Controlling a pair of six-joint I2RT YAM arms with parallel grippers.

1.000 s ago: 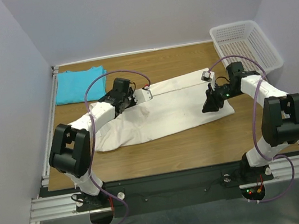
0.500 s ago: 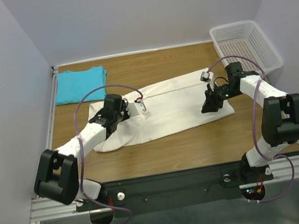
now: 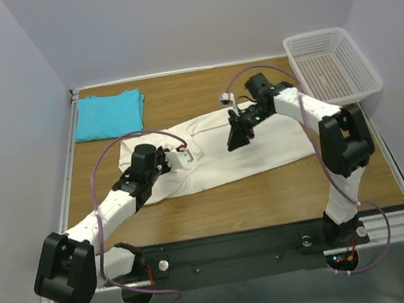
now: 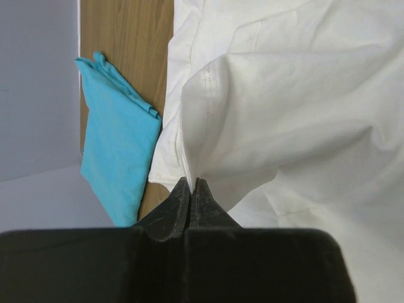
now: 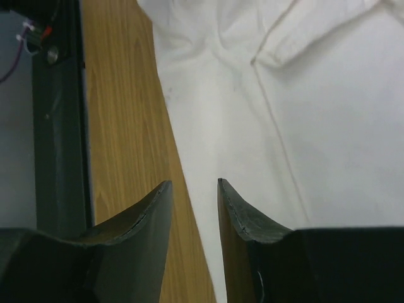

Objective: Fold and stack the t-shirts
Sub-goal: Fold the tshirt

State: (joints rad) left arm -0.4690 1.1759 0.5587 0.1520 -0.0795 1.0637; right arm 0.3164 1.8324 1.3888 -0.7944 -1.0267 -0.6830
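Note:
The cream t-shirt (image 3: 263, 146) lies spread across the middle of the table, bunched at its left end. My left gripper (image 3: 161, 160) is shut on a raised fold of the cream t-shirt (image 4: 284, 95) at that end, its jaws (image 4: 191, 182) pinching the cloth. The turquoise t-shirt (image 3: 108, 114) lies folded flat at the far left corner, and the left wrist view also shows the turquoise t-shirt (image 4: 117, 145). My right gripper (image 3: 236, 143) hangs over the shirt's middle, open (image 5: 192, 183), nothing between its fingers, the cream t-shirt (image 5: 315, 95) below.
A white perforated basket (image 3: 334, 61) stands at the far right corner. Bare wood table (image 3: 219, 210) runs along the near side of the shirt. A black rail (image 5: 60, 126) borders the table's near edge.
My left gripper has drawn its pinch of cream cloth toward the near left. My right gripper has moved from the shirt's right end leftward to its middle, still open.

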